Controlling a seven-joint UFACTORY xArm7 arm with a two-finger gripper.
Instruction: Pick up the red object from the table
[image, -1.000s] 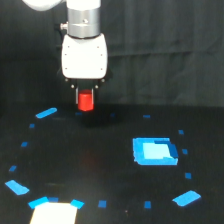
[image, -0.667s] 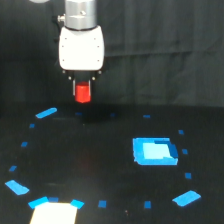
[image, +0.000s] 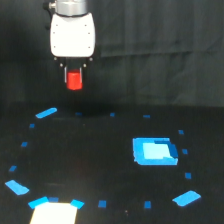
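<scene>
The red object (image: 74, 80) is a small red-orange stubby block held between the fingers of my gripper (image: 74, 80). The gripper hangs from the white arm head (image: 72, 34) at the upper left of the exterior view. The gripper is shut on the red object and holds it well above the black table (image: 100, 165). The object's lower part shows below the fingers; its top shows between them, below the gripper body.
A blue square patch (image: 155, 151) lies on the table at the exterior view's right. A pale rectangle (image: 54, 212) sits at the bottom left edge. Small blue tape marks ring the middle, such as one at the left (image: 46, 113). A dark curtain hangs behind.
The gripper has risen with the red object shut in it, from just above the table to well above it, and shifted a little to the exterior view's left.
</scene>
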